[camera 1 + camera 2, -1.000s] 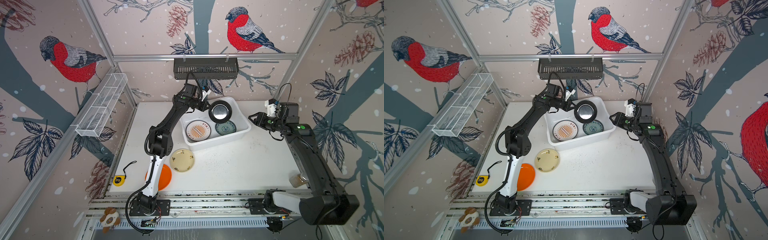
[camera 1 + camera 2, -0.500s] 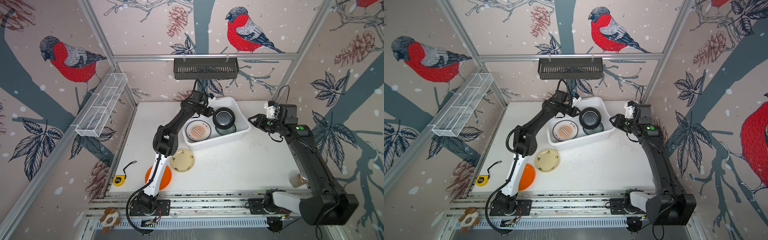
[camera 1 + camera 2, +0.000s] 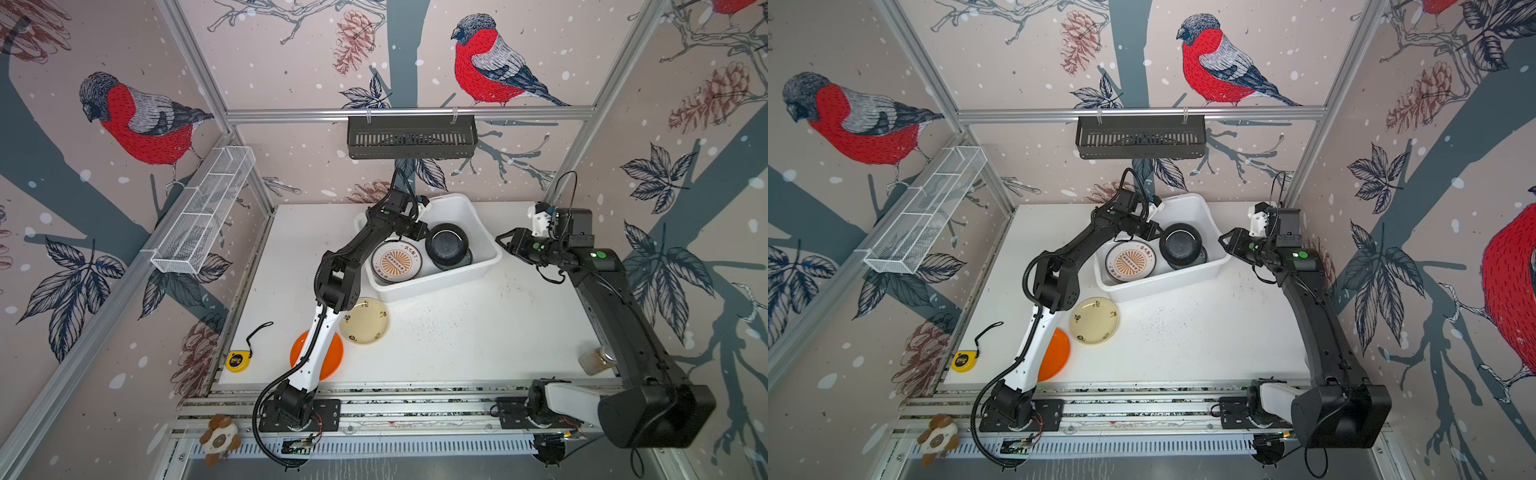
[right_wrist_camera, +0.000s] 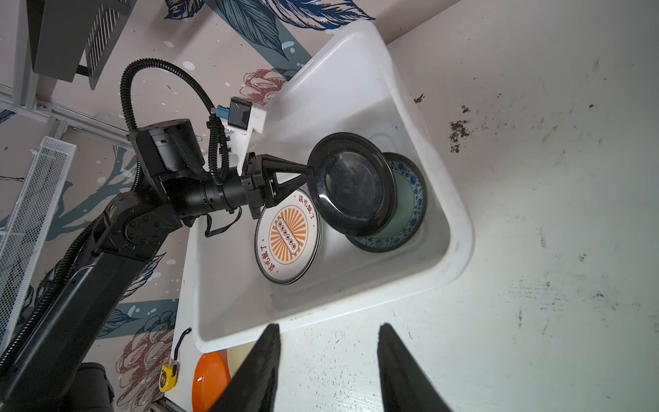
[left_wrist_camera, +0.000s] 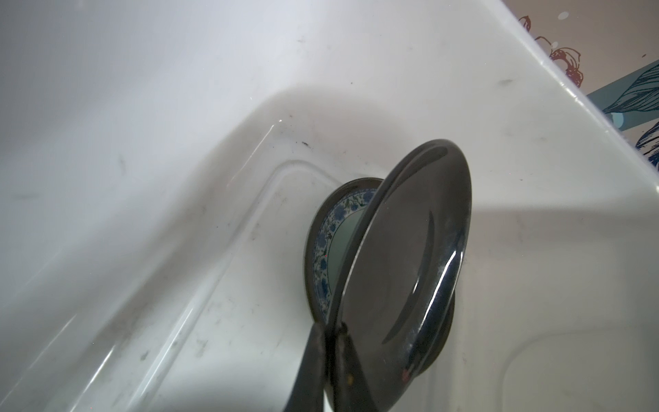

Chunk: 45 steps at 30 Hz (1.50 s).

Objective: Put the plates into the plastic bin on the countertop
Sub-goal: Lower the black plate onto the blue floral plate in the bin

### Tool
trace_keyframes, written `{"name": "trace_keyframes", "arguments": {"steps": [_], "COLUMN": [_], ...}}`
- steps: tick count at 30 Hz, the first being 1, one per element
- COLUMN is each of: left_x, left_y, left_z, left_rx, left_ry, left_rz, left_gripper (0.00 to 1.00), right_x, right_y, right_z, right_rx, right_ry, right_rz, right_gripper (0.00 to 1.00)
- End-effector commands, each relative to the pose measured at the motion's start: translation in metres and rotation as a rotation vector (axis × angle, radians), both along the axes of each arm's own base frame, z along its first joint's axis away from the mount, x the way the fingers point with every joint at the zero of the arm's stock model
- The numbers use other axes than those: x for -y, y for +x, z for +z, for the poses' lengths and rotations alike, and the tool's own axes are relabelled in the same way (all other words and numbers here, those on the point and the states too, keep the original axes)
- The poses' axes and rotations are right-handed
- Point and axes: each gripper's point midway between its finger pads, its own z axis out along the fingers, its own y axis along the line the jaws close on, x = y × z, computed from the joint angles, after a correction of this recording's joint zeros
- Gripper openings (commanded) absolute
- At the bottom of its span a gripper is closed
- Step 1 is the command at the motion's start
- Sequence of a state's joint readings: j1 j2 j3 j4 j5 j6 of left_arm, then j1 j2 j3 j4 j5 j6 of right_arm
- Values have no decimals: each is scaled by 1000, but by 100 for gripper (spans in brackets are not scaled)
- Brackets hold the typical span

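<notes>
The round black plate (image 4: 353, 183) is clamped by the left gripper (image 4: 309, 167) inside the white plastic bin (image 4: 461, 228). A cream round plate (image 3: 365, 321) and an orange round plate (image 3: 336, 353) are left outside, in front of it. The right gripper (image 4: 328, 326) is held apart, empty.

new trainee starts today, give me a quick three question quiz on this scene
1. True or false: the left gripper is shut on the black plate's rim.
2. The right gripper is: A) open and empty, B) shut on a plate, C) shut on nothing.
3. How many plates lie on the countertop outside the plastic bin?
Key: 1 true. 2 A. 3 two, the cream plate and the orange plate.
</notes>
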State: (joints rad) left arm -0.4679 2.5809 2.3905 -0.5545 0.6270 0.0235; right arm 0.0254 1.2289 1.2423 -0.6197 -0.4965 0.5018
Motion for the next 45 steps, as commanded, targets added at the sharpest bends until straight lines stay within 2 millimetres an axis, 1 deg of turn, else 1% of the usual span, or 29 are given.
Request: {"name": "trace_keyframes", "arguments": {"steps": [1, 10, 17, 22, 28, 38, 42, 43, 45], "left_x": [8, 15, 15, 14, 15, 15, 15, 15, 15], "left_y": [6, 3, 2, 3, 3, 2, 1, 1, 1], "left_z": [8, 0, -9, -10, -11, -18, -19, -19, -20], "left_rx": [41, 34, 29, 35, 36, 20, 16, 15, 14], "left_ry": [-40, -43, -24, -20, -17, -15, -14, -15, -15], "left_rz": [-11, -28, -32, -31, -30, -31, -33, -32, -31], "left_gripper": [0, 0, 0, 0, 3, 8, 11, 11, 13], "right_x": [2, 3, 2, 0, 0, 0, -1, -1, -1], "right_y": [1, 5, 7, 7, 8, 6, 6, 9, 11], "right_z": [0, -4, -2, -4, -3, -10, -9, -15, -18], "right_rx": [-2, -13, -4, -4, 0, -16, -13, -32, -36], "right_ry": [-6, -2, 0, 2, 3, 3, 3, 2, 2], "right_rz": [-16, -20, -18, -15, -14, -13, -9, -9, -9], "right_gripper": [46, 46, 46, 46, 46, 46, 46, 47, 46]}}
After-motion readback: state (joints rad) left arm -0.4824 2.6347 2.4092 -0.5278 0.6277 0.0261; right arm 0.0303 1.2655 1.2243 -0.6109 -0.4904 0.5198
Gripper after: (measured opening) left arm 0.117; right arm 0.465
